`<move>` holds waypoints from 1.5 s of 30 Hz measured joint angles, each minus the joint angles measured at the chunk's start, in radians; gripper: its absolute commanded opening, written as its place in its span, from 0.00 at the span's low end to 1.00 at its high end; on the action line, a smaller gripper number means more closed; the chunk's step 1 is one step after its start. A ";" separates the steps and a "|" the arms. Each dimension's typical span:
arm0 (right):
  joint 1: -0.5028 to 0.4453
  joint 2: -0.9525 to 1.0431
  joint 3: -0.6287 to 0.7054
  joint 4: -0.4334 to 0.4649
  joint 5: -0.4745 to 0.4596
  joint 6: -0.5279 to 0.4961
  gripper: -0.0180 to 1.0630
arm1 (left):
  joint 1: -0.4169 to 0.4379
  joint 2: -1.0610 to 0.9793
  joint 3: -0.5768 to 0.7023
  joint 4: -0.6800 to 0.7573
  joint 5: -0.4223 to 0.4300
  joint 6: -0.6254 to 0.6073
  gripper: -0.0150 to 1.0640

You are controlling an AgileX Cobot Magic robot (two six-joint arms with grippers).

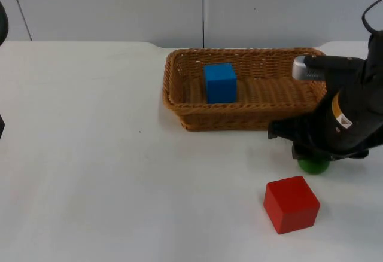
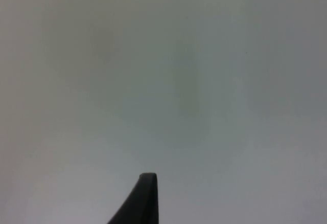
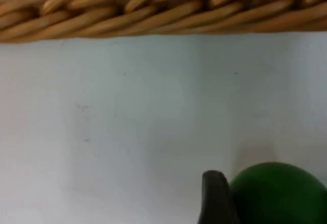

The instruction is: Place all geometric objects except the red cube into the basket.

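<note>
Reaching for green ball point(image 1: 313, 165) with right gripper point(image 3: 240, 203) on tabletop point(image 1: 90, 154); grip state we cannot tell. Next: lift into basket point(image 1: 179, 103). Left gripper point(image 2: 145, 198) waits.

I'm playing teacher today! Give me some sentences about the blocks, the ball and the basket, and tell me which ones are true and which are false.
1. The blue cube is inside the basket. True.
2. The red cube is in the basket too. False: it sits on the table, in front of the basket.
3. The right gripper is down at the green ball. True: in the right wrist view a fingertip stands right beside the ball.
4. The green ball is touching the red cube. False: white table shows between them.
5. The basket stands at the table's near edge. False: it stands at the far side, near the grey wall.
</note>
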 measured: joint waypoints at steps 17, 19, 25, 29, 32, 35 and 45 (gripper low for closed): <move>0.000 -0.437 0.000 0.377 0.228 -0.556 0.02 | 0.000 0.000 0.000 0.000 0.002 0.000 0.99; 0.000 -0.469 0.000 0.398 0.271 -0.603 0.02 | 0.000 0.000 0.000 0.000 0.002 0.000 0.99; 0.000 -0.547 0.000 0.442 0.394 -0.735 0.02 | 0.000 0.000 0.000 0.000 0.002 0.000 0.99; 0.000 -0.539 -0.009 0.459 0.424 -0.783 0.02 | 0.000 0.000 0.000 0.000 0.002 0.000 0.99; -0.002 -0.503 -0.060 0.473 0.428 -0.822 0.02 | 0.000 0.000 0.000 0.000 0.002 0.000 0.99; -0.025 -0.462 -0.117 0.503 0.428 -0.860 0.02 | 0.000 0.000 0.000 0.000 0.002 0.000 0.99; -0.175 -0.112 -0.489 0.743 0.451 -1.108 0.02 | 0.000 0.000 0.000 0.000 0.002 0.000 0.99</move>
